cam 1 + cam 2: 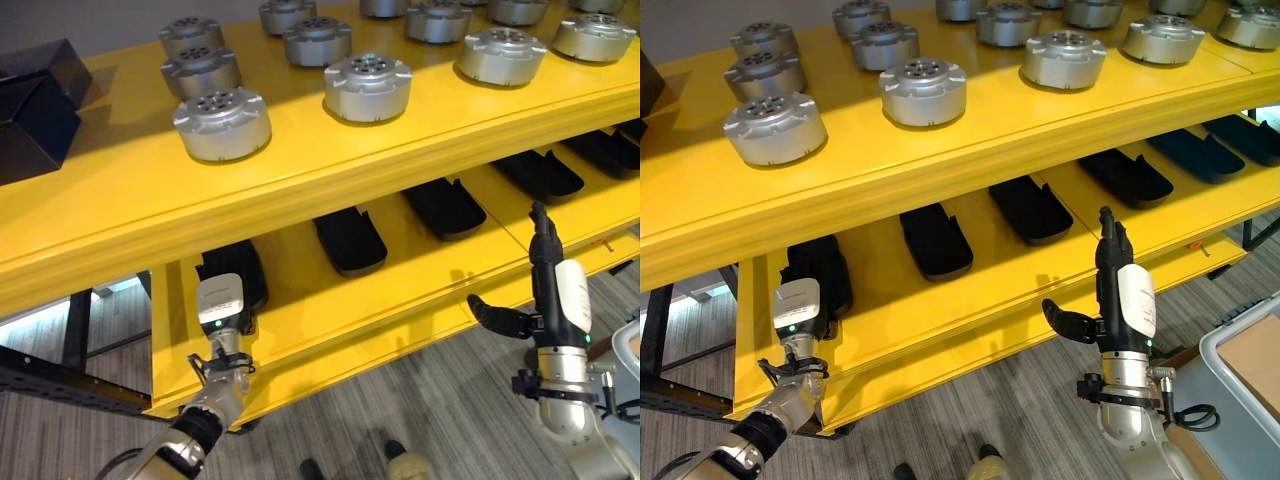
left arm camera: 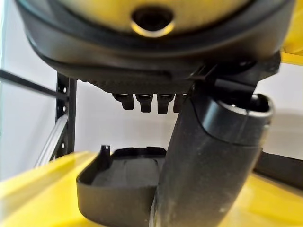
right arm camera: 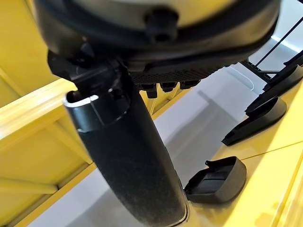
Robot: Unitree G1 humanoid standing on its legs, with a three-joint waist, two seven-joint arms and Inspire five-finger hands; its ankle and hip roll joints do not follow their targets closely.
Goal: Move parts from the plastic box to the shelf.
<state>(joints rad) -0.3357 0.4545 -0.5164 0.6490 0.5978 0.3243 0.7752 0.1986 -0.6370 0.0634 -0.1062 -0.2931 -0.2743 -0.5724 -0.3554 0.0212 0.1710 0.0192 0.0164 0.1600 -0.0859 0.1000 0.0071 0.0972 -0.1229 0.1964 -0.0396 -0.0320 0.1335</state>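
Observation:
Several round silver parts (image 1: 222, 123) stand on the top tier of the yellow shelf (image 1: 330, 185). Black tray-shaped parts (image 1: 350, 240) lie in a row on the lower tier (image 1: 900, 300). My left hand (image 1: 221, 302) reaches over the leftmost black part (image 2: 120, 184), open, with nothing in it. My right hand (image 1: 1124, 296) stands upright in front of the lower tier's edge, fingers straight, thumb (image 1: 1066, 322) spread, holding nothing. Another black part (image 3: 215, 182) lies on the shelf past it.
The grey rim of a plastic box (image 1: 1240, 345) shows at the lower right, beside my right arm. A black box (image 1: 35, 100) sits on the top tier's far left. Dark frame bars (image 1: 60, 385) run under the shelf's left end.

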